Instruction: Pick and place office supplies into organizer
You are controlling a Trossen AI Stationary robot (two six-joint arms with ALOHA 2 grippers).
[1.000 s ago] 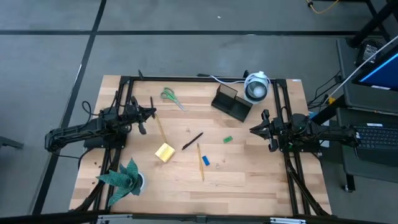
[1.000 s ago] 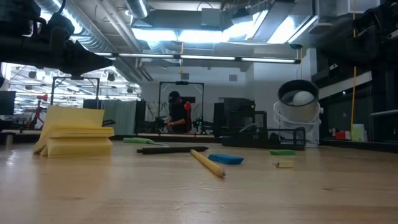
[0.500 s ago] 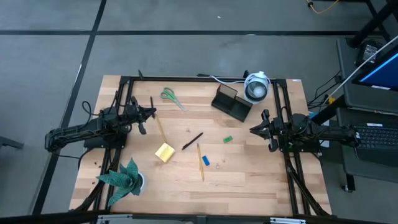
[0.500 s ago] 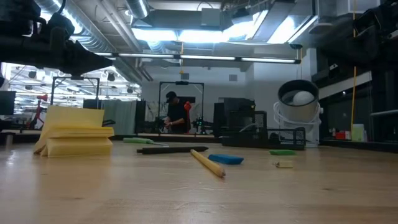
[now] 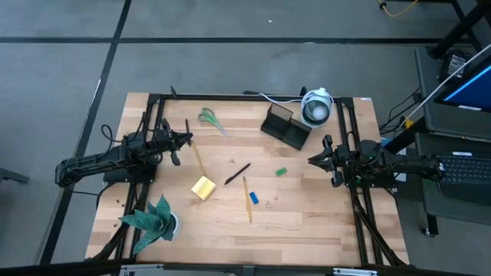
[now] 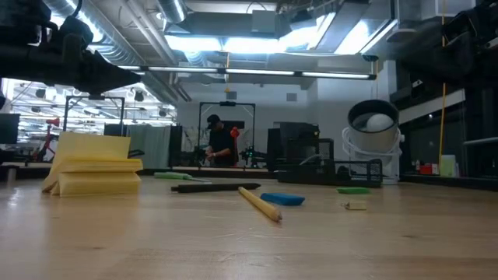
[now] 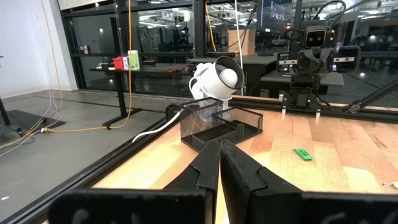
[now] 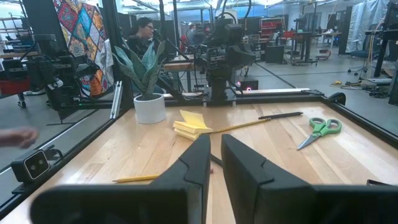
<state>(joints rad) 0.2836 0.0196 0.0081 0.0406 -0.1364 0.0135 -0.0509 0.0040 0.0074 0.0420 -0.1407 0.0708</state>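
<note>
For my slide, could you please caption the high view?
Office supplies lie scattered on the wooden table, organizer empty-looking at the back, left gripper and right gripper waiting at the sides.

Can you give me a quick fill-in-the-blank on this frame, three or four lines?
1. The scissors have ____ handles.
2. The round white device stands right beside the black ____.
3. The small block lying next to the pencil is ____ in colour.
4. The sticky-note pad is ____ in colour.

Missing words: green; organizer; blue; yellow
</note>
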